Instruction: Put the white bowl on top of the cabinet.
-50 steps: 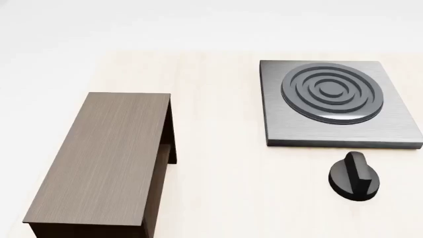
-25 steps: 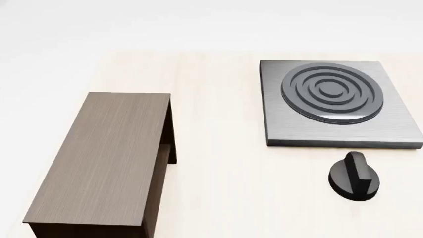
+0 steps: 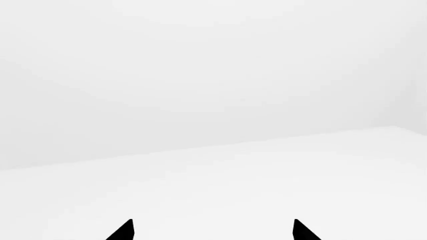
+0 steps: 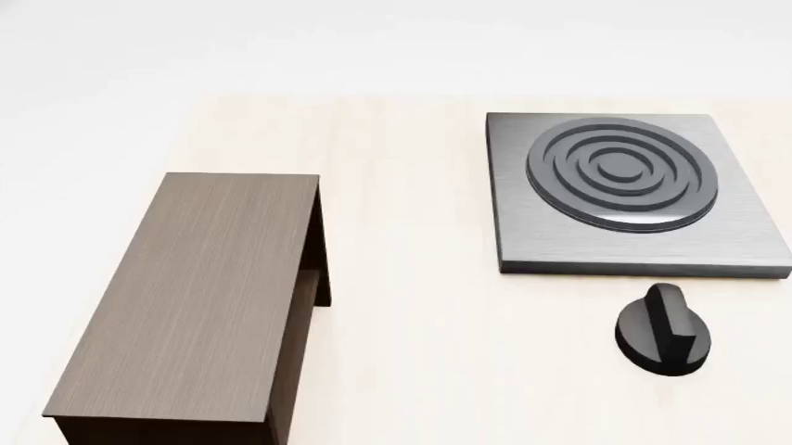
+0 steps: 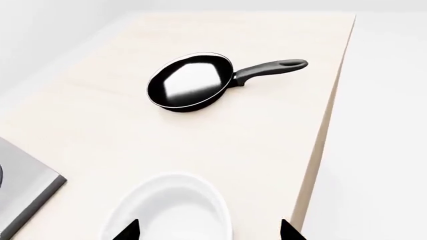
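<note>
1. A simulated kitchen worktop: a pale wood-grain table [image 4: 409,371] against plain white, featureless surroundings.
2. On the far right sits a grey square stove plate [image 4: 632,195] with raised concentric rings, and a black control knob [image 4: 665,329] lies just nearer than it.
3. A black frying pan [image 5: 193,80] and a white bowl [image 5: 170,210] rest on the same top.
4. A low dark brown cabinet [image 4: 198,297] stands on the left.

Stove plate [image 4: 637,193]: grey square slab with raised dark concentric rings, upper right of the head view, flat on the pale wood table [image 4: 421,352]. Knob [image 4: 665,329]: black, round, ridged, just below the plate. Pan [image 5: 191,81]: black, empty, upper centre of the right wrist view, handle pointing right.
</note>
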